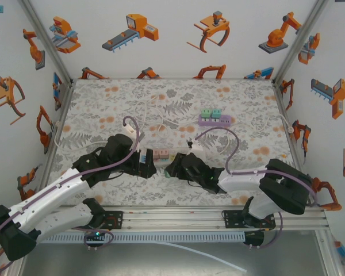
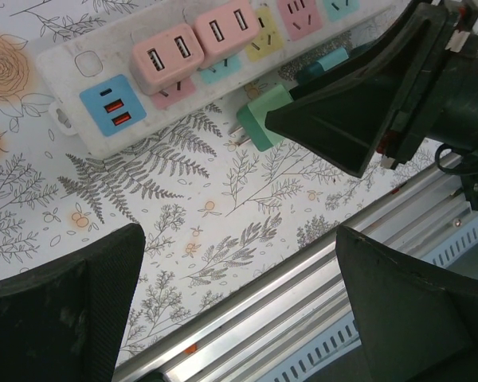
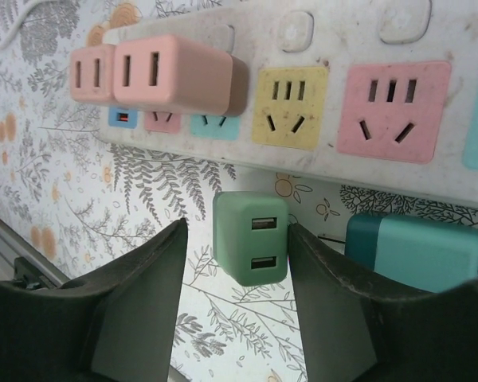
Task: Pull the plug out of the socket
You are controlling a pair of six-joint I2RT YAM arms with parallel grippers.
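Green plug (image 3: 251, 248) lying free of the power strip (image 3: 358, 32), framed by the right gripper (image 3: 237, 231).

The green plug is seen flat on the patterned tabletop (image 1: 236, 103), just beside the strip's near edge, between the right gripper's spread fingers (image 3: 135, 302); one finger is met or nearly met, while a gap is left at the other. A teal plug (image 3: 414, 251) is found next to it. Two pink plugs (image 3: 175, 73) are seated in the strip. The left gripper (image 2: 239, 239) is held wide over bare tabletop near the strip's end.

Smooth, matt plastic on the small green cube plug (image 3: 250, 237); scuffed, grimy white plastic power strip (image 3: 334, 28); matt floral-printed table cover (image 2: 223, 199); brushed aluminium rail (image 2: 319, 278).
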